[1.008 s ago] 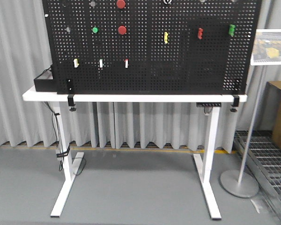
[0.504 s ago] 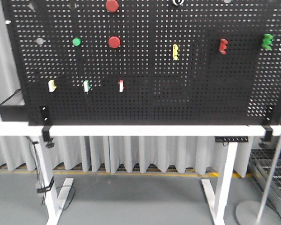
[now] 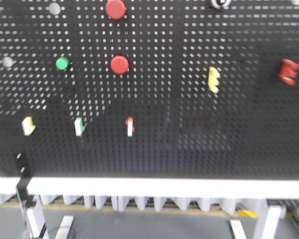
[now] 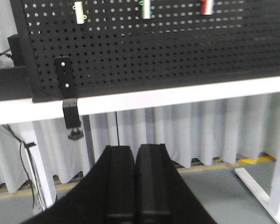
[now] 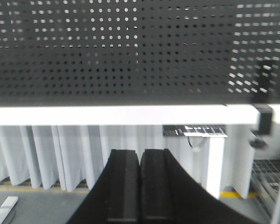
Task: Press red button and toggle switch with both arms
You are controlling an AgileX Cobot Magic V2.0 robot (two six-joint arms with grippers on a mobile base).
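Note:
Two red round buttons sit on the black pegboard (image 3: 164, 149): one at the top edge (image 3: 115, 8), one lower (image 3: 119, 64). A green button (image 3: 63, 63) is to their left. Below hang three small toggle switches: yellow-tipped (image 3: 28, 125), green-tipped (image 3: 79, 126) and red-tipped (image 3: 130, 126). These switches also show at the top of the left wrist view (image 4: 146, 8). My left gripper (image 4: 135, 151) is shut and empty, below table height and short of the board. My right gripper (image 5: 140, 155) is shut and empty, likewise low and short of the board. No arm shows in the front view.
The pegboard stands on a white table (image 3: 154, 187) and is held by a black clamp (image 4: 71, 112) at the left and another (image 5: 262, 119) at the right. Yellow (image 3: 214, 79) and red (image 3: 288, 72) handles are mounted at right. White curtains (image 4: 200, 126) hang behind.
The front view has closed in on the pegboard: buttons and switches look larger, the table legs and floor have mostly dropped out of frame.

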